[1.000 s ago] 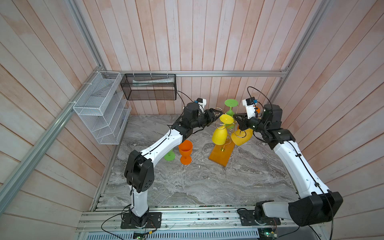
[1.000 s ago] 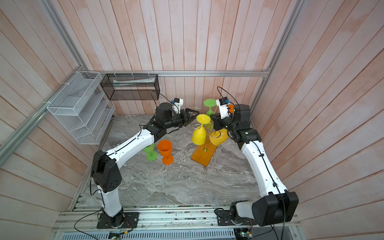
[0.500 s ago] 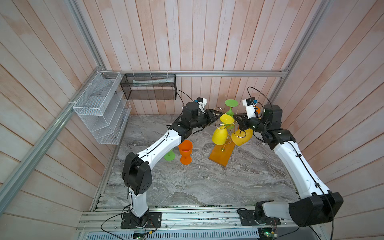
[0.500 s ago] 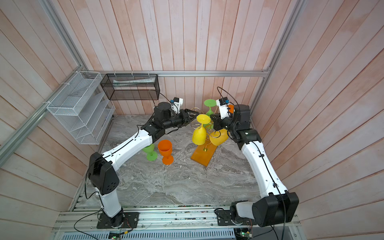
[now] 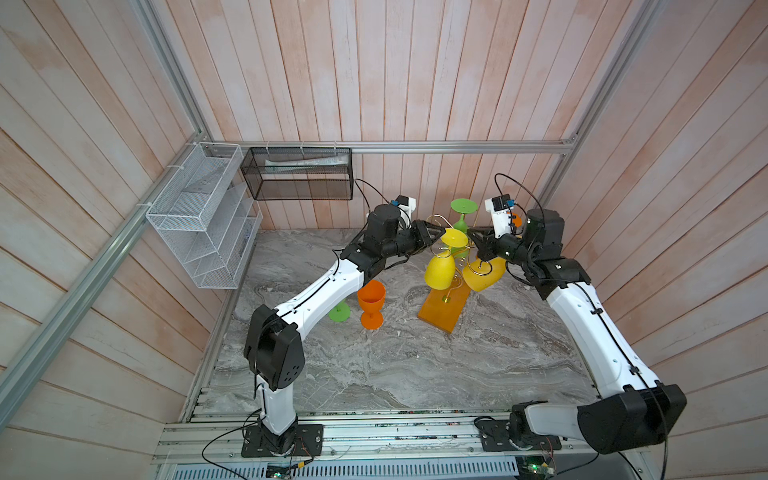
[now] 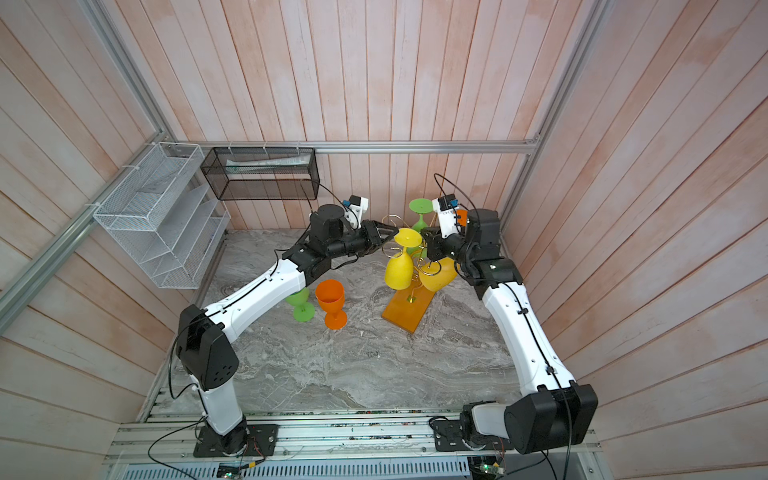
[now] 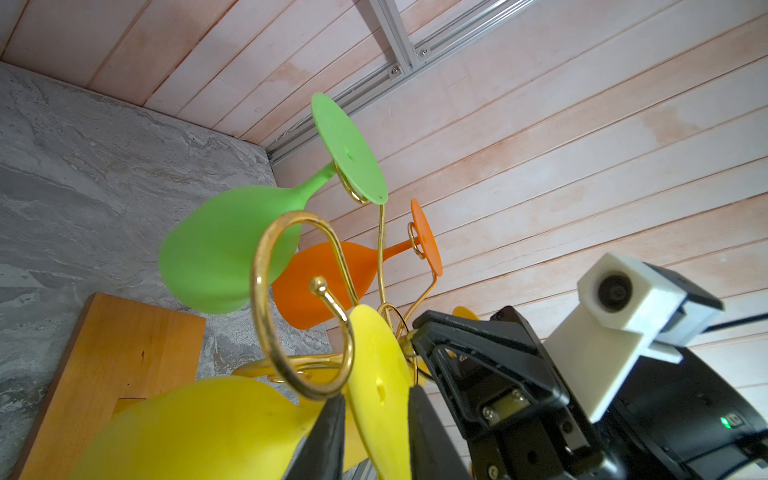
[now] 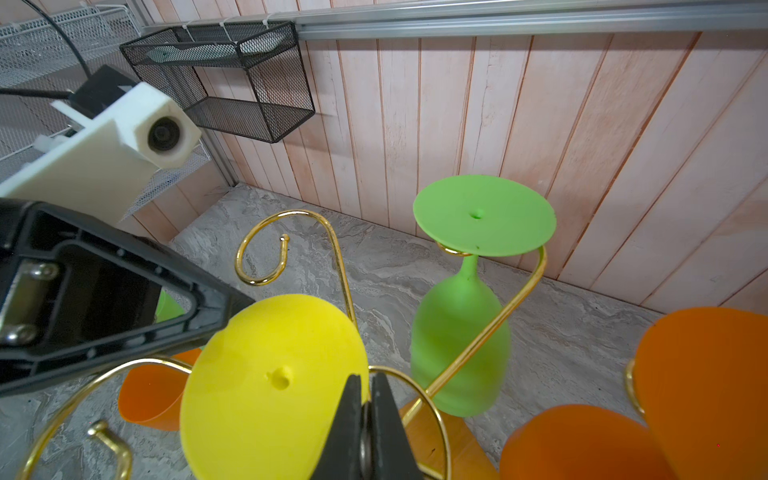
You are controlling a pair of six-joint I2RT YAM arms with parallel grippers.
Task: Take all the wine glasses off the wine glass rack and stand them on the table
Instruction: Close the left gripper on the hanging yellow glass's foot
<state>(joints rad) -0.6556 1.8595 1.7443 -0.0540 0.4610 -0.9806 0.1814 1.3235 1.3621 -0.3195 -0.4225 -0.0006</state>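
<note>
The left pincer (image 7: 376, 395) is partly open, with one black finger (image 7: 328, 436) on each side of the flat foot of the yellow wine glass (image 7: 199, 432). The fingers sit close against that foot, but I cannot tell whether they press on it, as the picture's edge cuts them off. The glass hangs bowl-down from a curled arm of the wine glass rack (image 5: 444, 309), which stands on the worktop (image 5: 395, 374) between the two arms, toward the back wall. The right pincer (image 8: 365, 384) is closed, its tips nipping the gold wire where the rack's arms meet, just beside the yellow foot. In both top views the fingertips are too small to judge. A hanging green glass (image 8: 457, 332) and a hanging orange glass (image 7: 324, 282) are also on the rack; in both top views the orange one is mostly hidden behind the right wrist camera. On the worktop an upright orange glass (image 5: 370, 301) stands beside a standing green glass (image 5: 340, 311), which is half covered by the left arm.
</note>
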